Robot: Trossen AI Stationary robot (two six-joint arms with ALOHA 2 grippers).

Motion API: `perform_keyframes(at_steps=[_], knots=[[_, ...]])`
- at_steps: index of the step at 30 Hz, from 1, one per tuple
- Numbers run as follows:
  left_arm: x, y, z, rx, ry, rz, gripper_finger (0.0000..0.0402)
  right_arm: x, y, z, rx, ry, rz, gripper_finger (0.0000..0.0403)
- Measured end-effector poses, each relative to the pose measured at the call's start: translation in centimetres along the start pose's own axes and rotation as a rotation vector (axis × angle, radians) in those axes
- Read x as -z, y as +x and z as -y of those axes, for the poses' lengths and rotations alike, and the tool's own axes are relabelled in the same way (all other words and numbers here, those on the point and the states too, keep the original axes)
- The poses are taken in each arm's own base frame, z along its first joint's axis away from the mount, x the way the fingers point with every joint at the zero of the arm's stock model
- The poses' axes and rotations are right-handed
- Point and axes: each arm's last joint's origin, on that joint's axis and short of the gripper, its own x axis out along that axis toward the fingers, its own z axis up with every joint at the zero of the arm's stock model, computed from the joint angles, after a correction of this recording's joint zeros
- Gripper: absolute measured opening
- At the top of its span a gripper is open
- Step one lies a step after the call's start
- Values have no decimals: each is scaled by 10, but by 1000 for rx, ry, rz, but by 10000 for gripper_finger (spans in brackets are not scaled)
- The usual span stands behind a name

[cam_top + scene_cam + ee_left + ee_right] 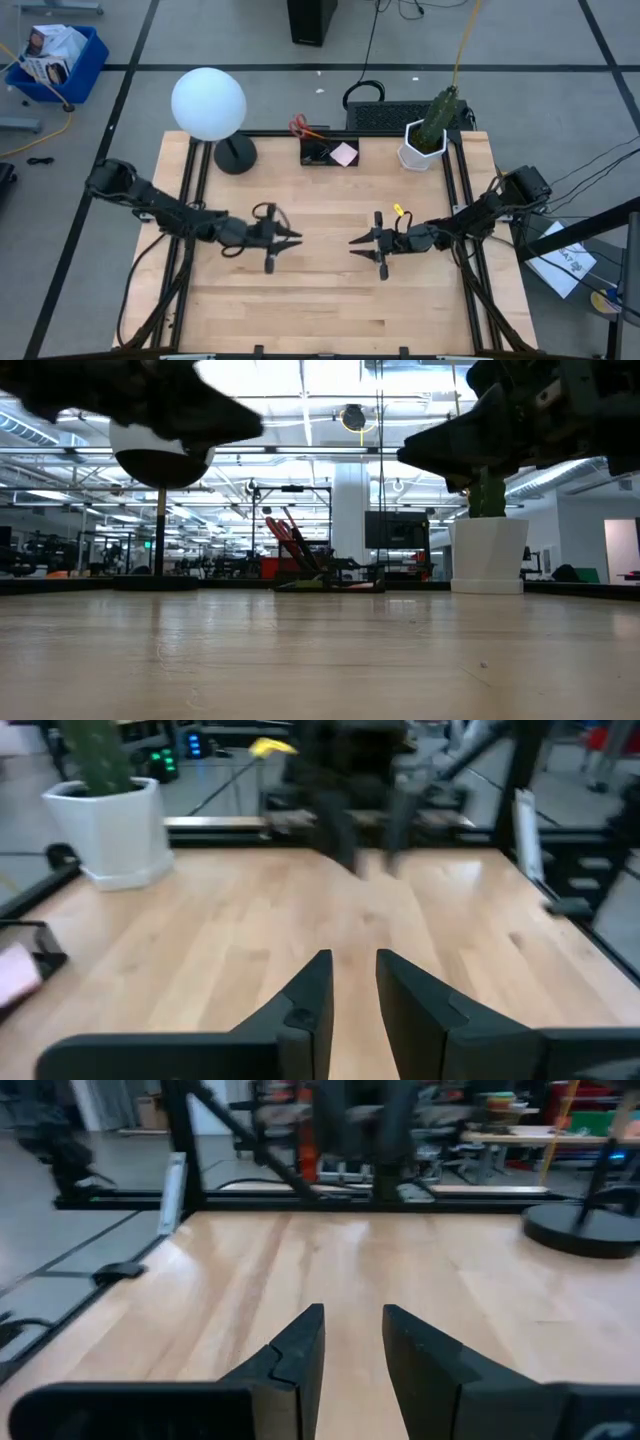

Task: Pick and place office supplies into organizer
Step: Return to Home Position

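The left gripper (290, 238) and right gripper (358, 241) hover tip to tip over the middle of the table (300, 310), each parted by a narrow gap and empty. Well apart from them, at the far edge between the lamp base (235, 154) and the white plant pot (422, 152), sits the small black organizer (318, 155). Red-handled scissors (300, 126) jut from it, and a pink sticky-note pad (344, 154) is at its right end.

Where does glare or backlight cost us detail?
Low view: bright ceiling lights behind leave the left gripper and right gripper as black silhouettes. High view: the lamp globe is blown out white. Wrist views: even light on the table.
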Motion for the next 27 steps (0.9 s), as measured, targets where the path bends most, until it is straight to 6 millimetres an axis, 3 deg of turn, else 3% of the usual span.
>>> perform_keyframes(at_steps=[4,14,27], knots=[[6,-20,4,30,15,36,86,-10,-4,7,20,-8,-3,98],[11,-69,-6,44,14,119,86,-47,-39,14,22,-53,-10,98],[-2,-113,-16,-48,7,146,86,-74,-86,26,64,-77,15,99]])
